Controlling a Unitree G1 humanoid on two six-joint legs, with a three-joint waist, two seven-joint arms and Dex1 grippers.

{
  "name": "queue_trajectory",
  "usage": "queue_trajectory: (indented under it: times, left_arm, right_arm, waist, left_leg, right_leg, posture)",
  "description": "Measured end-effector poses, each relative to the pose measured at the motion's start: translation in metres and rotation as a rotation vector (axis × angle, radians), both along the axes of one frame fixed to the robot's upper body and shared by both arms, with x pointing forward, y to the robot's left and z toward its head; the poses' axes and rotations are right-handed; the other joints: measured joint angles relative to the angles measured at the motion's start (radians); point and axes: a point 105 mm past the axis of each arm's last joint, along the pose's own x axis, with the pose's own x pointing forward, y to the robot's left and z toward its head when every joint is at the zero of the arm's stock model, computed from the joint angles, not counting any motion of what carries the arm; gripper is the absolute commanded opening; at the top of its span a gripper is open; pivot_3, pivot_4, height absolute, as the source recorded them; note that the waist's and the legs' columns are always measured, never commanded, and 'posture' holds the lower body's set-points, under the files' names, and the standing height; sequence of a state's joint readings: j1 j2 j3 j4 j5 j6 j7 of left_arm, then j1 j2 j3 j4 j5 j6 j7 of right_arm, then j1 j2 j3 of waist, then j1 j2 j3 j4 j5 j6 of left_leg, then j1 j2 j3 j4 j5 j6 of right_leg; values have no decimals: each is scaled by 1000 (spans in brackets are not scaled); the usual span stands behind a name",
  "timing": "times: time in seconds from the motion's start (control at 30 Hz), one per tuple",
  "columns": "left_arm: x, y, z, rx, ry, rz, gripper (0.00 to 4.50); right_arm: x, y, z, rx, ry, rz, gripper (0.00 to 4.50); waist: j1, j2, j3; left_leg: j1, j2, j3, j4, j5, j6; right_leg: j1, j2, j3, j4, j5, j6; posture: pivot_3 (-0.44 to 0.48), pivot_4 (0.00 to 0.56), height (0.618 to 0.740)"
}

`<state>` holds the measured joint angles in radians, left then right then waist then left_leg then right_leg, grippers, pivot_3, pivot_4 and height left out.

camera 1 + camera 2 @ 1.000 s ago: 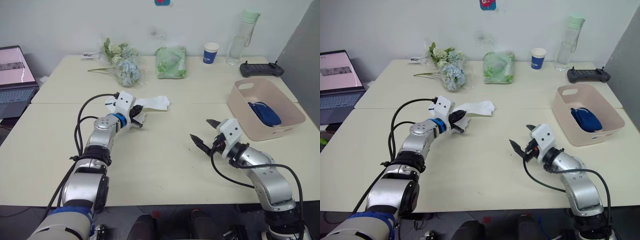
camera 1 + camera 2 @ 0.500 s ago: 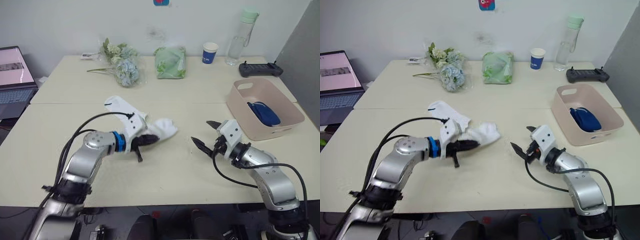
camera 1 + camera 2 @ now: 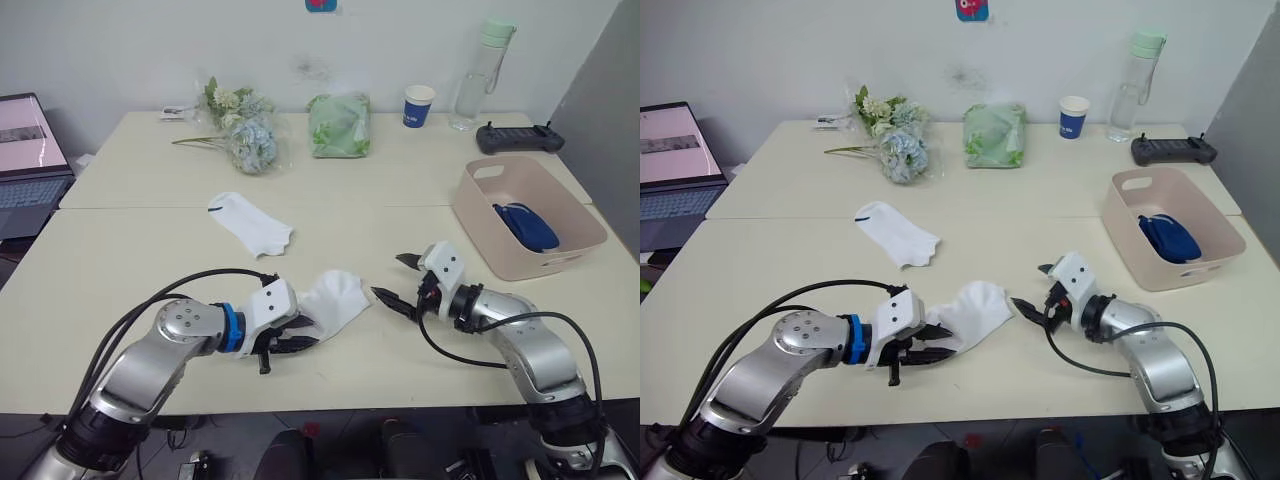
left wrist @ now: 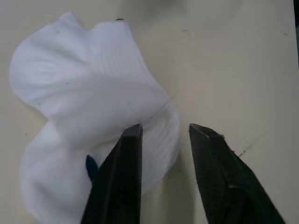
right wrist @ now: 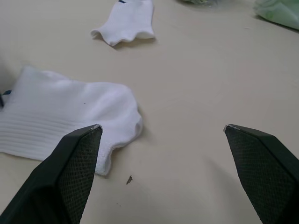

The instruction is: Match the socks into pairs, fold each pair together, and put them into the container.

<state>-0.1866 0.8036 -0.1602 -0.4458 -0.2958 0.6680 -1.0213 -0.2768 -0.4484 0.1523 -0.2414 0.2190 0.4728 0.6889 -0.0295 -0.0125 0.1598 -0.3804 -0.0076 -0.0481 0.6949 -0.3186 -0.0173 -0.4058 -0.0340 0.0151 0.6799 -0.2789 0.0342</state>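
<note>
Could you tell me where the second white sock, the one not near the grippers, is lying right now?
The flat white sock lies alone on the table's left half, nearer than the flowers.

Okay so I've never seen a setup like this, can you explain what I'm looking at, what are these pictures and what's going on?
A two-armed robot stands at a table. The two wide pictures come from cameras on its head; the two close-ups come from cameras on its wrists, with black fingers rising into view. The left gripper is open over one white sock. The right gripper, open and empty, sits beside that sock. A second white sock lies farther back. To the right, a pink tub holds something dark blue. Flowers, a green bag, a cup and a bottle line the far edge.
</note>
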Motion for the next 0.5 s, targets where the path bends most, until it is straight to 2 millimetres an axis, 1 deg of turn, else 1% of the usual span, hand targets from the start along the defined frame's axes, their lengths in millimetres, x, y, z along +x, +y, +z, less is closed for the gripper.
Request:
queue_trajectory:
  times: [0.07, 0.1, 0.13, 0.17, 0.23, 0.3, 0.4, 0.43, 0.5]
  left_arm:
    - [0, 13, 10, 3, 7, 32, 3225]
    - [2, 16, 13, -2, 4, 45, 3601]
    - [5, 21, 17, -11, -4, 68, 3814]
    - [9, 27, 19, -20, -9, 95, 4132]
    - [19, 42, 19, -34, -24, 161, 4132]
    - [26, 53, 17, -35, -37, 208, 4132]
    - [30, 55, 10, -42, -50, 222, 4171]
    - [31, 55, 3, -50, -51, 231, 4171]
    - [32, 53, -10, -52, -29, 235, 3808]
  right_arm:
    - [2, 2, -3, 3, 26, -3, 4500]
    - [2, 3, -4, 9, 36, -3, 4500]
    - [2, 5, -7, 18, 54, -2, 4500]
    - [1, 8, -9, 23, 72, 4, 4500]
    - [-4, 14, -17, 10, 109, 35, 4500]
    - [-7, 18, -22, -1, 134, 60, 4500]
    - [-9, 19, -25, 0, 152, 64, 3943]
    - [-9, 20, -26, -3, 157, 63, 3628]
    - [-10, 20, -31, -9, 171, 61, 2840]
  waist:
    - [1, 0, 0]
    - [1, 0, 0]
    - [1, 0, 0]
    - [1, 0, 0]
    - [1, 0, 0]
    - [1, 0, 0]
    - [1, 0, 0]
    - [1, 0, 0]
    - [1, 0, 0]
  left_leg:
    - [0, 0, 0, 0, 0, 0]
    - [0, 0, 0, 0, 0, 0]
    - [0, 0, 0, 0, 0, 0]
    - [0, 0, 0, 0, 0, 0]
    - [0, 0, 0, 0, 0, 0]
    - [0, 0, 0, 0, 0, 0]
    - [0, 0, 0, 0, 0, 0]
    - [0, 0, 0, 0, 0, 0]
    - [0, 0, 0, 0, 0, 0]
  right_leg:
    - [0, 0, -1, 0, 0, 0]
    - [0, 0, 0, 0, 0, 0]
    - [0, 0, 0, 0, 0, 0]
    - [0, 0, 0, 0, 0, 0]
    - [0, 0, 0, 0, 0, 0]
    - [0, 0, -1, 0, 0, 0]
    - [0, 0, 0, 0, 0, 0]
    - [0, -1, 0, 0, 0, 0]
    - [0, -1, -1, 0, 0, 0]
  posture:
    - [0, 150, 740]
    - [0, 150, 740]
    - [0, 150, 740]
    - [0, 150, 740]
    - [0, 150, 740]
    - [0, 150, 740]
    - [0, 150, 740]
    - [0, 150, 740]
    - [0, 150, 740]
